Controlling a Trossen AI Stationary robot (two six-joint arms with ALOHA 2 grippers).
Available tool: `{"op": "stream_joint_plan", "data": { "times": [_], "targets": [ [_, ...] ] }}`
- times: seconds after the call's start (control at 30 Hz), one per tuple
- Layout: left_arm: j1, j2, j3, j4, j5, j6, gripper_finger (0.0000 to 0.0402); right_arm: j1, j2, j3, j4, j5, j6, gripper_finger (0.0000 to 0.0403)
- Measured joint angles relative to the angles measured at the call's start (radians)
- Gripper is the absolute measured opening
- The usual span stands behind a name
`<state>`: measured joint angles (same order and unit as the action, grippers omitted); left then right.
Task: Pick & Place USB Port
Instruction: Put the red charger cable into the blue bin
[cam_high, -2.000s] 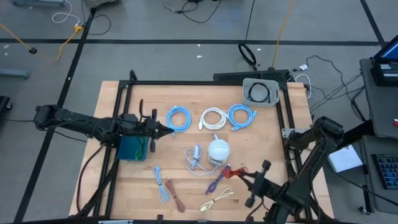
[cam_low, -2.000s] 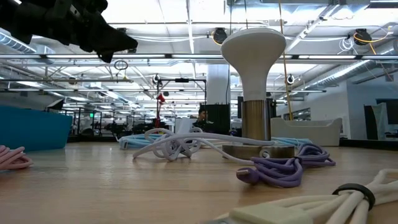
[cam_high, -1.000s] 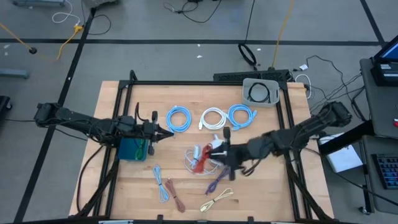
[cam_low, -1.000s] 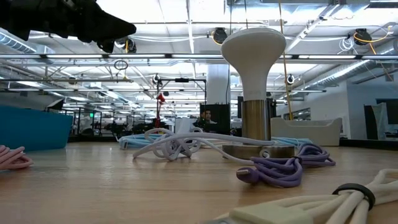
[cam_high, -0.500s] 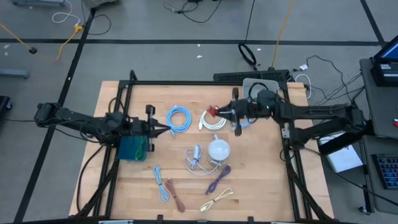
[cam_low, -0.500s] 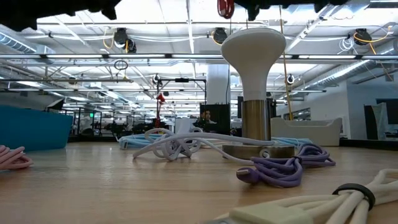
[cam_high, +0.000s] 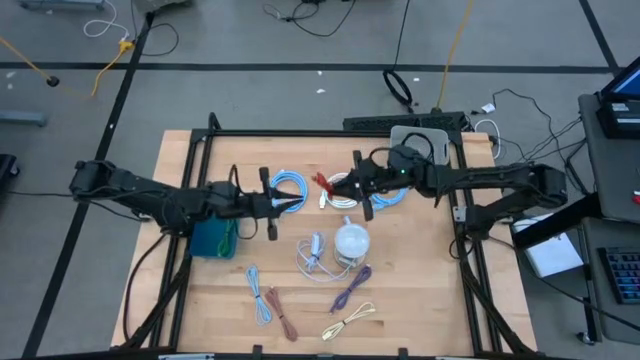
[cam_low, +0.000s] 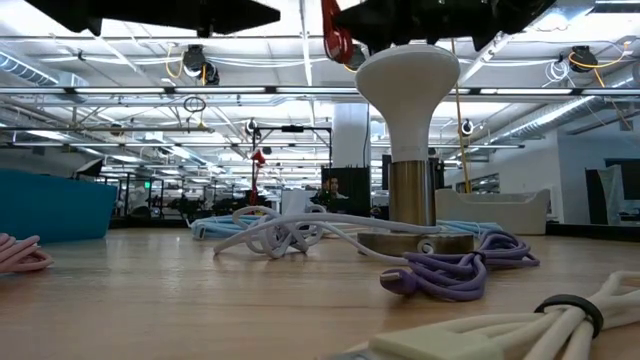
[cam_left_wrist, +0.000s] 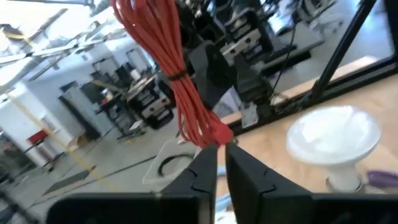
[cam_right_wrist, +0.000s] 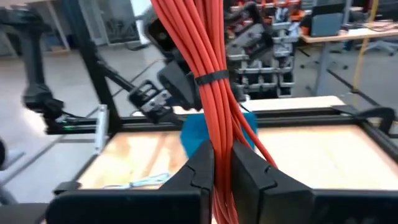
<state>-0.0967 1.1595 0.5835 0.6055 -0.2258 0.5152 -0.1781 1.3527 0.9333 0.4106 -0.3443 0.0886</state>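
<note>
aloft, right gripper (cam_high: 334, 184) (clamped) grips red cable (cam_high: 323, 182).

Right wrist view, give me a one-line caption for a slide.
Right hand shut on a bundle of red cable, held up toward the left hand above the wooden table.

Red cable bundle (cam_right_wrist: 208, 74), teal bin (cam_high: 212, 240), white lamp (cam_high: 351, 240), possibly purple cable (cam_high: 350, 290), pale wooden table (cam_high: 430, 300)

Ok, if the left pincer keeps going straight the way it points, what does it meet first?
The red cable bundle held in the right pincer. The left pincer points straight at its lower end, still short of it, though the exact gap is unclear.
</note>
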Motion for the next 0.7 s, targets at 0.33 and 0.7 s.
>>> {"op": "stream_joint_plan", "data": {
  "times": [0.33,0.7],
  "targets": [
    [-0.017,0.0,0.0,0.123,0.078,0.002,0.0167,0.115,-0.007,0.0,0.043,0.056,0.002,0.002],
    [-0.008,0.088,0.085,0.148,0.187,-0.133,0.0198,0.14,0.092,0.001,0.167,0.105,0.024,0.002]
  ]
}}
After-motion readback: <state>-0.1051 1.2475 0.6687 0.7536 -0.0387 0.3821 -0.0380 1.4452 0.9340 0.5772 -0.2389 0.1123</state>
